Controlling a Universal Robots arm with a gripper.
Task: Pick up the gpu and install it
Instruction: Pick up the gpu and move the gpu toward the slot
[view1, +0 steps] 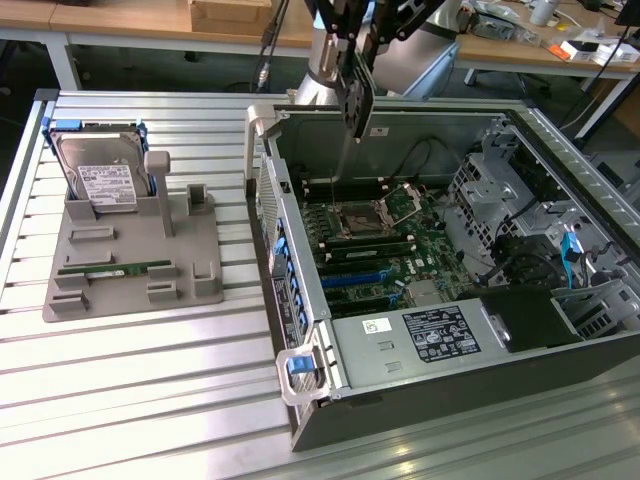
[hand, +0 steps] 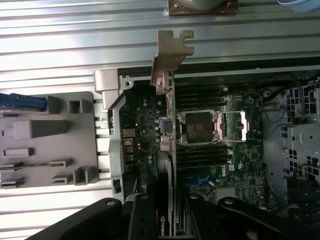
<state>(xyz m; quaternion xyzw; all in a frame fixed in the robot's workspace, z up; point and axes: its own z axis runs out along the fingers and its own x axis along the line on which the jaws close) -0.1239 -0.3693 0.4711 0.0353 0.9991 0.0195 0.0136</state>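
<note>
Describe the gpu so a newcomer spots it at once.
Find the open computer case on the exterior view's right. Above its motherboard the hand grips the gpu on edge. It is a thin dark card with a silvery-tan bracket at one end, unlike the white-labelled hard drive and green memory stick on the grey holder.

I count one gpu (hand: 168, 60), one gripper (hand: 167, 220), one hard drive (view1: 100, 172), one memory stick (view1: 115, 268) and one gray holder tray (view1: 190, 265). One open PC case (view1: 400, 395), and in it one motherboard (view1: 405, 255), one CPU socket (view1: 375, 212) and one labelled power supply (view1: 420, 335). Blue slots (view1: 355, 279) on the board: at least two that I can make out.
</note>
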